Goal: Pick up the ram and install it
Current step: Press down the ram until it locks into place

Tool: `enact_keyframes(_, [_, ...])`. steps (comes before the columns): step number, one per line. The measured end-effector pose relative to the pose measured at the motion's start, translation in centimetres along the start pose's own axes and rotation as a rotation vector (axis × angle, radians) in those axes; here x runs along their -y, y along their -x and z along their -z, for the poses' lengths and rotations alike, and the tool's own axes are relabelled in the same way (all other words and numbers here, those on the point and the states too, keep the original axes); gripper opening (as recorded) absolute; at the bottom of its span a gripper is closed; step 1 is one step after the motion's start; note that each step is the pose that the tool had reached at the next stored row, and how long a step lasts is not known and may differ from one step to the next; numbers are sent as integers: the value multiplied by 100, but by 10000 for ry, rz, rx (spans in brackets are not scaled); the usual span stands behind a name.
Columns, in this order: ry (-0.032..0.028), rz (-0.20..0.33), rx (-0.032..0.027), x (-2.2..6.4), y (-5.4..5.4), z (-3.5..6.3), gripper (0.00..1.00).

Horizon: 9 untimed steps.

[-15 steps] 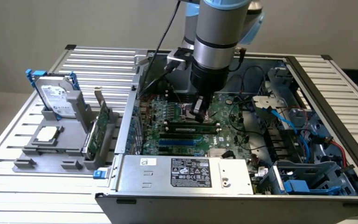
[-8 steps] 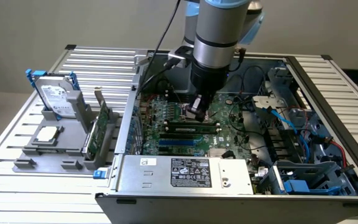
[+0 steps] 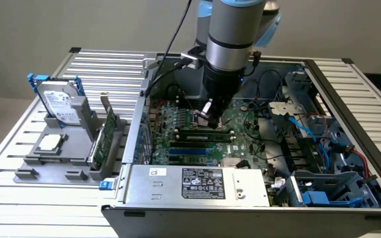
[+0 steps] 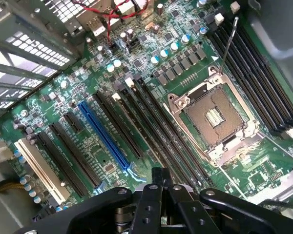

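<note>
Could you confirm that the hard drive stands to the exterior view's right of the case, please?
Not quite: the exterior view shows the hard drive standing to the exterior view's left of the case.

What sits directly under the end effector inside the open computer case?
Under the shut end effector lies the green motherboard, with its long black memory slots. A long narrow green ram stick sits in one, just below the tip. The end effector's black body covers the slots' near ends.
</note>
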<state>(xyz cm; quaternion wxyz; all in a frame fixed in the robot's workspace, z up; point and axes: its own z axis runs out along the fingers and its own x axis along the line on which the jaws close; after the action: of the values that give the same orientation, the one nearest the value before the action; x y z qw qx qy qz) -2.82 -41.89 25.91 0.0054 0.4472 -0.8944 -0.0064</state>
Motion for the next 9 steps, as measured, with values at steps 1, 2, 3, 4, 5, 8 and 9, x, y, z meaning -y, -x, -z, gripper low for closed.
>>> enact_keyframes(1, [0,-150,2,0,0,3,11])
enact_keyframes(2, [1,-299,5,0,0,6,11])
enact_keyframes(3, [1,-449,7,0,0,10,11])
enact_keyframes(4, [2,-608,10,0,0,13,11])
enact_keyframes(5, [3,-758,13,0,0,17,11])
enact_keyframes(8, [4,-1207,19,0,0,26,11])
enact_keyframes(9, [5,-1358,22,0,0,29,11])
